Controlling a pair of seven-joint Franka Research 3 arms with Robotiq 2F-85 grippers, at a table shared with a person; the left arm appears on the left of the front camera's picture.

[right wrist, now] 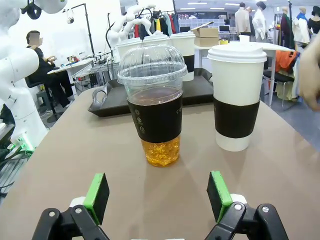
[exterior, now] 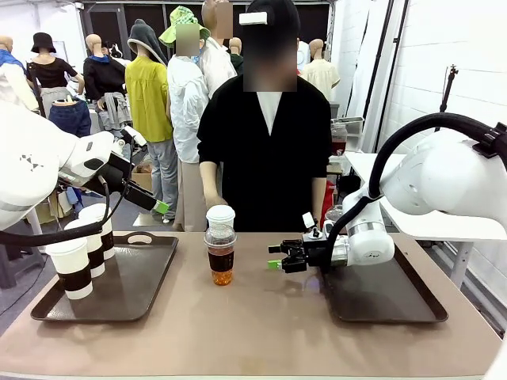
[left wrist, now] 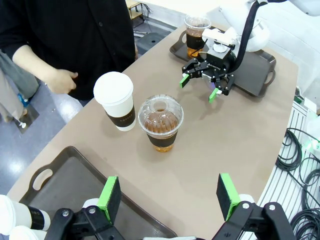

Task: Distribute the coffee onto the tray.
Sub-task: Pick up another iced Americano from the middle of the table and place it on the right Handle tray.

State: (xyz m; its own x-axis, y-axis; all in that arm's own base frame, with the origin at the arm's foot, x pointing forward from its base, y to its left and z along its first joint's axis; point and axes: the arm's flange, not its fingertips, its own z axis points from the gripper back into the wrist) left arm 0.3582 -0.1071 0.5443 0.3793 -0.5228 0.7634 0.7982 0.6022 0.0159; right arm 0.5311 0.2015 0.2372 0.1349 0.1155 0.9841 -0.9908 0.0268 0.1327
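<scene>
Tan desk point(exterior: 261, 332), person point(exterior: 265, 150) across. My right claw point(right wrist: 157, 196) was wide open and empty, levelled at the dome-lidded cup point(right wrist: 154, 107) mid-desk. I'd say that was for a side grab, bound for the right tray point(exterior: 380, 297). The paper cup point(right wrist: 236, 95) stood just beside it. My left claw point(left wrist: 169, 197) was open and empty too.

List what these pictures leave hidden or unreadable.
- Front view: paper cup's lower part, behind the dome cup.
- Left wrist view: second dome cup's base, behind the right end effector; left tray's cups, cut by the bottom edge.
- Right wrist view: left tray's cups, partly behind the dome cup; its sleeve print, too small.
</scene>
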